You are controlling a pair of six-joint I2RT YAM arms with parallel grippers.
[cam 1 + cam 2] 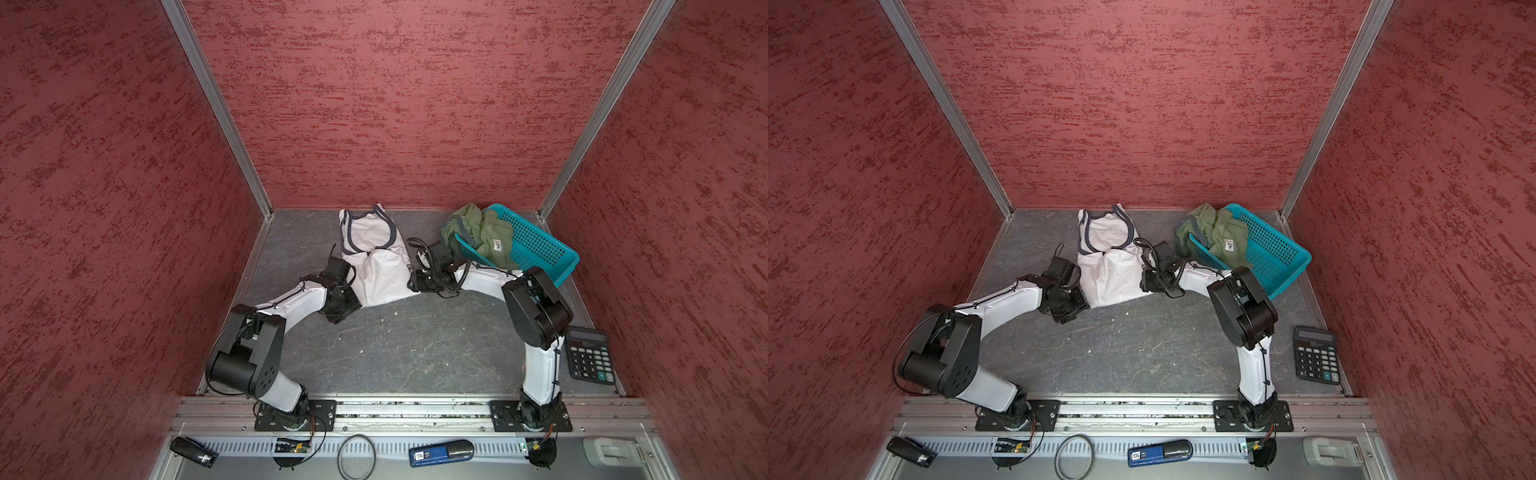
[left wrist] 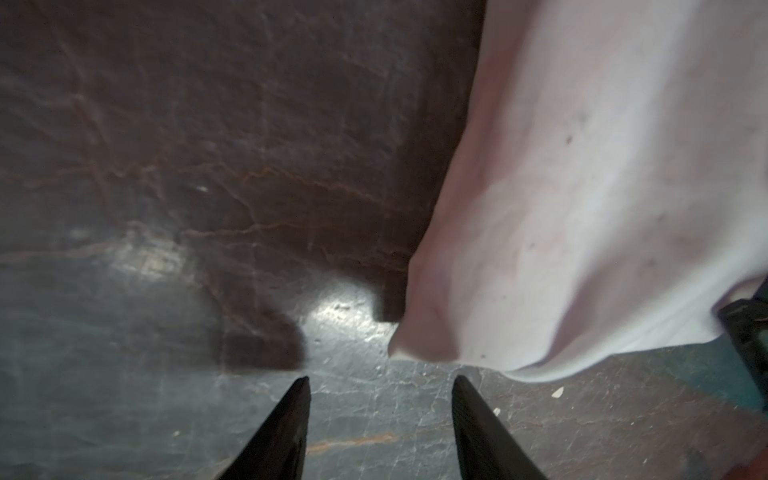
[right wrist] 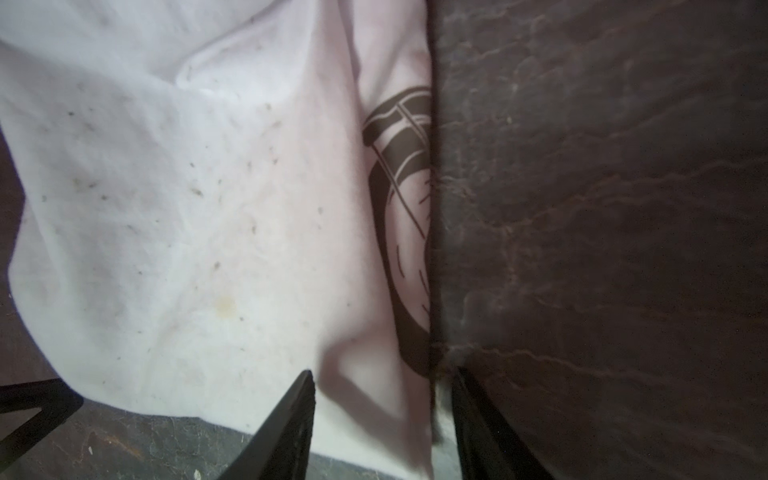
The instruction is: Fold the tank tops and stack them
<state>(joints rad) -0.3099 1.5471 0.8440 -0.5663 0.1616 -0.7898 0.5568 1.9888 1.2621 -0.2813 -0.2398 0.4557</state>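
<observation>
On table (image 1: pixel 395 340), white tank top (image 1: pixel 382 270) lies straps toward back wall (image 1: pixel 415 104).

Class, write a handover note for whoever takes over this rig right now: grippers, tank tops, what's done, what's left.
Left gripper: open, empty, just short of the white tank top's hem corner.
Right gripper: open, astride that top's other side edge.
That top lies rumpled on the table, with no neat fold yet.
The olive tank top sits crumpled in the teal basket.
Done: nothing finished. Left: fold both, then stack.
</observation>
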